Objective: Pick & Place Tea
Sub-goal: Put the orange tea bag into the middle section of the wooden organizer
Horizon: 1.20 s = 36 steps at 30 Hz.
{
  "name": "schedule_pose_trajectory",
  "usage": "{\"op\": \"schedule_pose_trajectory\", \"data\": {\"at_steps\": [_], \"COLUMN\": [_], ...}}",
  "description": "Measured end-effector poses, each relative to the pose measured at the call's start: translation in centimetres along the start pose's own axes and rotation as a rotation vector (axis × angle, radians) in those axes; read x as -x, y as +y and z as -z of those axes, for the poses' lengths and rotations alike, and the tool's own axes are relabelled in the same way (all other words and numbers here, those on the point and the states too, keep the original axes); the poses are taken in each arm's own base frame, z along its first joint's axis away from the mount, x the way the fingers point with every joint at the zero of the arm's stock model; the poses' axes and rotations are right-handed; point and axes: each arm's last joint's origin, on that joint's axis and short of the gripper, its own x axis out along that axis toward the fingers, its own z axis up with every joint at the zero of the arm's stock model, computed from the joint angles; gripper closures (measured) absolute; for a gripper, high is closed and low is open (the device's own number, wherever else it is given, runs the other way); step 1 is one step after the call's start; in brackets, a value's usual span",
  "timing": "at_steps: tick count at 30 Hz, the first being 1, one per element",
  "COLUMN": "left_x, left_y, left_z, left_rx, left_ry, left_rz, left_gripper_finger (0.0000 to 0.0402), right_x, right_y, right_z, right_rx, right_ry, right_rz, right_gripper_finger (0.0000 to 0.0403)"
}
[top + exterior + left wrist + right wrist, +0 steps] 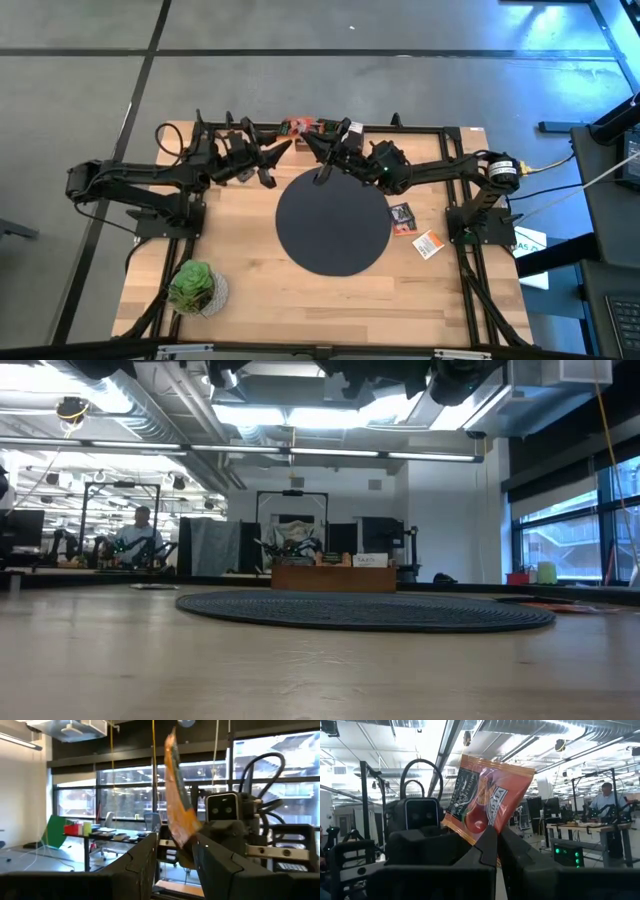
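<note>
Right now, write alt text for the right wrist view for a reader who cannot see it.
A red tea packet stands upright, pinched at its lower edge by the right gripper, whose dark fingers are shut on it. The left arm's wrist camera faces it from close behind, and a person stands at a workbench far off in the workshop.

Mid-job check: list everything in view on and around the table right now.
table: one, light wood
round mat: one, black, table centre
plant: one, green, corner on the left arm's side
dark tea packet: one, beside the mat, right arm's side
orange-white tea packet: one, next to it
held tea packet: one, red-orange, raised between both claws
person: one, in the room beyond
right claw: shut on the held tea packet
left claw: open around it
</note>
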Motion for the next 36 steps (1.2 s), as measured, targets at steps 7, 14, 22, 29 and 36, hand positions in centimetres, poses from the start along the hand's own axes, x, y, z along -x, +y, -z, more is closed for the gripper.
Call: {"op": "schedule_pose_trajectory", "data": {"at_steps": [7,14,22,29,36], "left_x": [0.0,0.0,0.0,0.3,1.3], "left_y": [0.0,0.0,0.0,0.1,1.5], "left_z": [-0.1,-0.1,-0.1,0.3,2.6], "left_rx": [0.006,0.010,0.001,-0.042,0.035], "left_ry": [-0.008,-0.014,-0.007,0.067,0.383], "left_rz": [0.002,0.005,0.005,0.004,0.068], "left_gripper_finger": [0.0288,0.0344,0.0395,0.0398,0.0398], "right_x": [0.0,0.0,0.1,0.8,2.6], "right_y": [0.0,0.0,0.0,-0.8,-3.4], "right_z": [0.7,0.6,1.1,0.2,-2.1], "right_rx": [-0.010,-0.026,0.006,-0.024,-0.133], "right_ry": [0.068,0.067,0.131,0.347,0.616], "right_rz": [0.000,0.000,0.000,-0.054,-0.152], "right_gripper_finger": [0.0392,0.0385,0.0346,0.0260,0.0183]}}
